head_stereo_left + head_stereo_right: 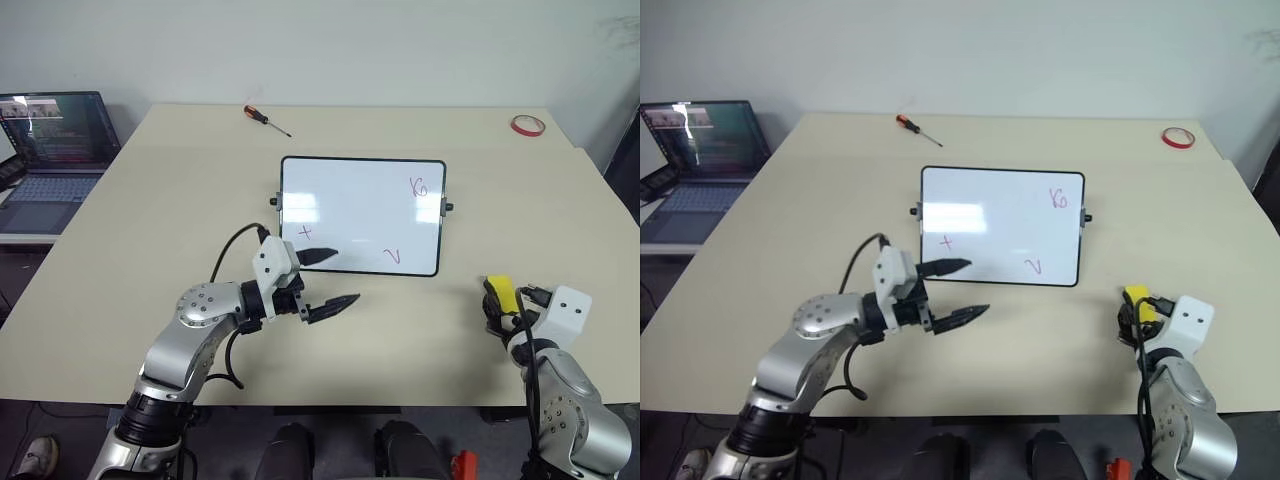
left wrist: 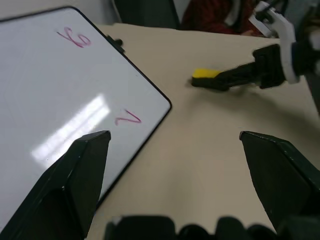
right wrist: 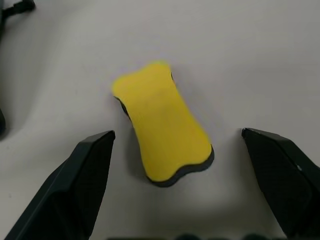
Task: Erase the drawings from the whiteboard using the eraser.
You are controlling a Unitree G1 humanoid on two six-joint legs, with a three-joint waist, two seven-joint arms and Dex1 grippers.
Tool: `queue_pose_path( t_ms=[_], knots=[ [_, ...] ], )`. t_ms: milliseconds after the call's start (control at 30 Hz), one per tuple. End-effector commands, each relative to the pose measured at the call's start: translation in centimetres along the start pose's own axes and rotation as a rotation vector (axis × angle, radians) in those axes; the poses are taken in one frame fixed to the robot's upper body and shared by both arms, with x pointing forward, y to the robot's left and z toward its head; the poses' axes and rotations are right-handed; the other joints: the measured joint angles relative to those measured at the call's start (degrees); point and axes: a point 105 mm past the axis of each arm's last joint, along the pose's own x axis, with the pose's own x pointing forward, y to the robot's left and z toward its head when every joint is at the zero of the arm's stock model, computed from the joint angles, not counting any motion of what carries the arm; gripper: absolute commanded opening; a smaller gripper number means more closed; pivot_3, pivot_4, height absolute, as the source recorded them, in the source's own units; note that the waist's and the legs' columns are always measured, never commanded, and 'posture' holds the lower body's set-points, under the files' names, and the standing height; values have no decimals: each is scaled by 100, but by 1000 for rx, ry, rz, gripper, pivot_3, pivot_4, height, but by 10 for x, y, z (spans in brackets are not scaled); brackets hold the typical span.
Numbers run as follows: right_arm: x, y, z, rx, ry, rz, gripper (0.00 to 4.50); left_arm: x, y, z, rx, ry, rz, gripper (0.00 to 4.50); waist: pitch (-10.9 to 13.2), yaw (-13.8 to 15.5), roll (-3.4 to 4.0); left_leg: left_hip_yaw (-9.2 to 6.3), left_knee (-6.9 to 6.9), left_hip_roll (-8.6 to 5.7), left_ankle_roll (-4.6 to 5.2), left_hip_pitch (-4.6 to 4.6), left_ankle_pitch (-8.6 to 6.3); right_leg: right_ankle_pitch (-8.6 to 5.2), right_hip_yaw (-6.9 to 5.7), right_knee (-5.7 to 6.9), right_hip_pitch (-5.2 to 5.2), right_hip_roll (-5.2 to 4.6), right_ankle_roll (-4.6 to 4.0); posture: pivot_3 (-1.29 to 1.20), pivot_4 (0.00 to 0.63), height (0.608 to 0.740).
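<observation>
Pickup step: right gripper [image 3: 175,145] spread wide around eraser [image 3: 161,129] lying on table [image 1: 150,220] (not yet pinched). Next: close, lift, carry to whiteboard [image 1: 360,210]. Left gripper [image 1: 330,282] spread, empty.

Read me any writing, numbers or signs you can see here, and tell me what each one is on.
"+": red plus sign on the whiteboard, near its left edge.
"V": red tick-like mark near the board's front edge.
"Yo", roughly: red scribble near its right side, not clearly legible.
Laptop screen: lines of text, too small to read.
No labels or brands are readable elsewhere.
</observation>
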Motion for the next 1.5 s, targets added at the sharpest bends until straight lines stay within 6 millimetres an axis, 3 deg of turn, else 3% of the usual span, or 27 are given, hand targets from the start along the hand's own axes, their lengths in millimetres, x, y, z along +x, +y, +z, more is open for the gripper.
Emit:
queue_pose_path(
  t_ms=[33,400,700,1500],
  knots=[
    [4,3,4,13,-8,20,4471,3,-10,3,46,9,-124,4500,0,0,0,0,0,0,0,1,0,0,0,0,1,0,0,0,150,740],
    [15,13,6,-30,-20,53,4471,9,-10,-2,92,13,-154,4500,0,-61,0,0,0,4,1,2,0,0,6,5,-1,-2,0,0,150,740],
    [14,16,20,-190,-50,102,4471,12,-13,-4,91,13,-166,4500,1,-64,1,3,1,1,1,0,0,0,7,10,-6,-1,0,0,150,740],
    [24,17,23,-207,-33,134,4471,11,-7,4,111,4,-139,4500,1,-62,1,3,2,2,1,0,0,-1,8,13,-7,-1,0,0,150,740]
  ],
)
